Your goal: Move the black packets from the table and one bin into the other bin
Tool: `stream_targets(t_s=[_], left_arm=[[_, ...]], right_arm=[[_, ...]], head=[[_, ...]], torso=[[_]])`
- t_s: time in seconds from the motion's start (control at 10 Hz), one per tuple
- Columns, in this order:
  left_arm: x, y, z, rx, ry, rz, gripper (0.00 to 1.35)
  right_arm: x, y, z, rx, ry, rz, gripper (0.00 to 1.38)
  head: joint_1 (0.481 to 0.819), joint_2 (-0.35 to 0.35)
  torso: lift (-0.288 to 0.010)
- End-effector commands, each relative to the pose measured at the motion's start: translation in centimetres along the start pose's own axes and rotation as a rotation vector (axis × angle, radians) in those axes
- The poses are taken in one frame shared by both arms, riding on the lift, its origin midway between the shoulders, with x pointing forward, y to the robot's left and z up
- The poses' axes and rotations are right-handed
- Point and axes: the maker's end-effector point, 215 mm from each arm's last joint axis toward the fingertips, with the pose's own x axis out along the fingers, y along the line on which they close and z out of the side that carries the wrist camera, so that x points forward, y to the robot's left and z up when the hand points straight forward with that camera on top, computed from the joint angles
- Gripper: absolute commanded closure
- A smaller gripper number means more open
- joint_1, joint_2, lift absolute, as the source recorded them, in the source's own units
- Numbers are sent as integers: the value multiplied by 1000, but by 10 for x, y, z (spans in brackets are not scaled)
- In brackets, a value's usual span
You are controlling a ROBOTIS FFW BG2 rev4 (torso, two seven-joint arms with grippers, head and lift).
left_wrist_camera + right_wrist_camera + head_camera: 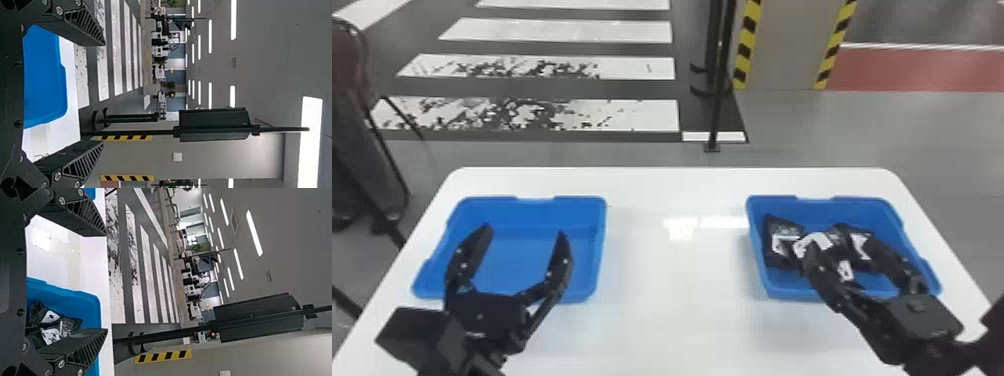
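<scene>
"Left gripper [525, 231], right up close, is hanging over the left blue bin [532, 215], spreading wide and holding nothing. How's the other doing?"

"Right gripper [106, 282] is slanting inward over the right blue bin [822, 206], also gaping and carrying nothing."

"So are they finishing?"

"Well, the black packets [782, 237] I'm seeing are all lying in the right blue bin. Assuming that's the target, only backing off is remaining."

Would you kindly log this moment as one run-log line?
left gripper: jaws open, at left bin; right gripper: jaws open, at right bin; black packets: in right bin
</scene>
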Motion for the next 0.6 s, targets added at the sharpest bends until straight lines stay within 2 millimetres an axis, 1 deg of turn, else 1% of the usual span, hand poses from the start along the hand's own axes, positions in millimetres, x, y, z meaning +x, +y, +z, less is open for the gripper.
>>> stream_targets(t_s=[0.0, 0.2, 0.5], left_arm=[[-2, -1, -2, 4, 10, -1, 153], [-2, 0, -2, 7, 15, 0, 153], [-2, 0, -1, 4, 10, 1, 153]], right_arm=[[-2, -1, -2, 2, 4, -2, 163], [-4, -2, -3, -1, 8, -6, 165], [-3, -2, 0, -6, 3, -4, 165]], head=[[695, -16], [695, -18], [695, -19]], torso=[[-110], [-110], [-110]])
